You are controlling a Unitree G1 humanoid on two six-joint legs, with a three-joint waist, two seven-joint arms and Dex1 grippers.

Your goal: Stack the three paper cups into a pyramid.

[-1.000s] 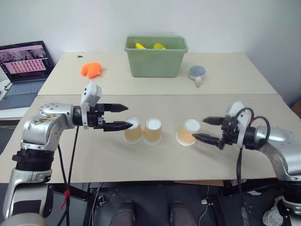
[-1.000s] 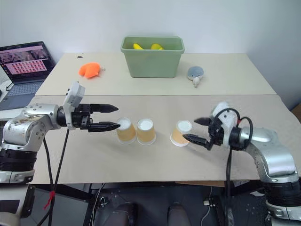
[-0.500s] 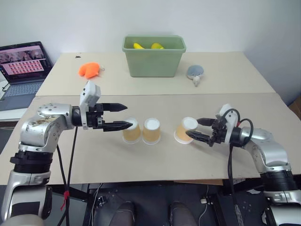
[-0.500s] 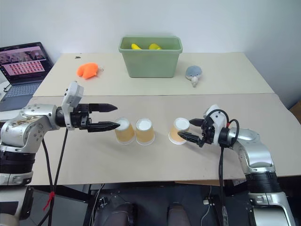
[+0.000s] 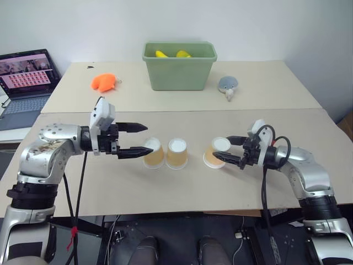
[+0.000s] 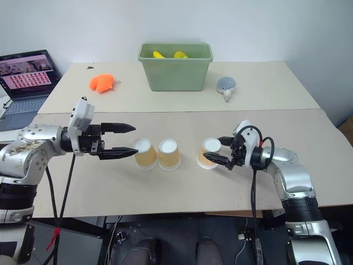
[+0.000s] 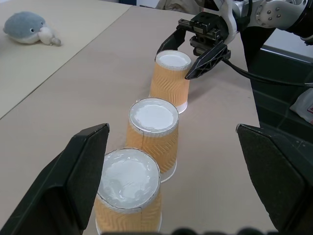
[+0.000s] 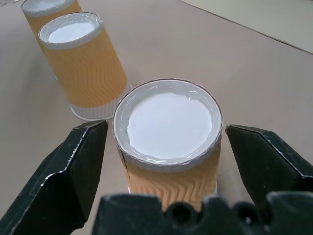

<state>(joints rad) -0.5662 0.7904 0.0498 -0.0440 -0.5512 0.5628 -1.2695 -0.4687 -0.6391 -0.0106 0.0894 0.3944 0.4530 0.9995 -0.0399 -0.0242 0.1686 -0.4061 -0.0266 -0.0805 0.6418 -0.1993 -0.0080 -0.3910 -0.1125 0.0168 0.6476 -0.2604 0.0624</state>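
Three paper cups stand upside down, white ends up, in a row on the near table. I label them from my left: the left cup and the middle cup stand just beside each other, their bases close or touching; the right cup stands apart from that pair and appears slightly tilted in the head views. No cup rests on another, so the pyramid is not yet formed.

Right gripper: my fingers are spread wide and bracket the right cup, one fingertip on each side of its rim. The right wrist view shows a gap between each finger and the cup wall, so I read no grip here.

Left gripper: fingers spread, pointing across toward the left cup; the lower fingertip lies just beside that cup's rim, and I cannot tell whether it touches. The left wrist view looks along the whole row, with the left cup nearest between the two fingers and the right gripper at the far end.

Far table: a green bin holding yellow items, a grey plush toy to its right, an orange object to its left. A laptop sits open at the far left
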